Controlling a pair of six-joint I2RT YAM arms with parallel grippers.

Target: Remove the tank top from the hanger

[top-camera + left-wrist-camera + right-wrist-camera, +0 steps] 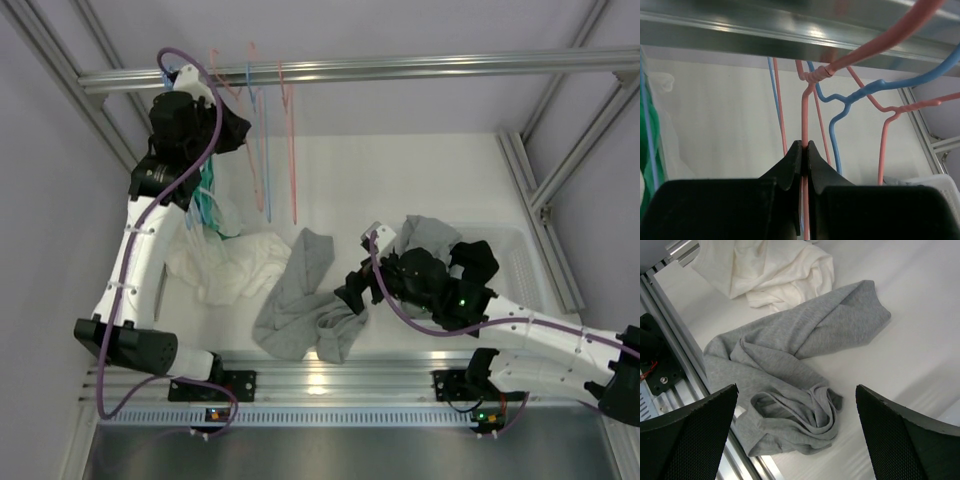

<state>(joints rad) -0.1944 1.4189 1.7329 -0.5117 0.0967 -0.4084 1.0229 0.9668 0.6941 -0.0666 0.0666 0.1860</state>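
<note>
The grey tank top lies crumpled on the white table, off any hanger; it also shows in the right wrist view. My right gripper hovers well above its right end, open and empty. My left gripper is up at the metal rail, shut on the vertical wire of a bare pink hanger; the jaws pinch it.
More pink and blue hangers hang empty from the rail; a blue one is beside the held one. A white garment lies left of the tank top. A green item hangs under my left arm. A bin with clothes stands at the right.
</note>
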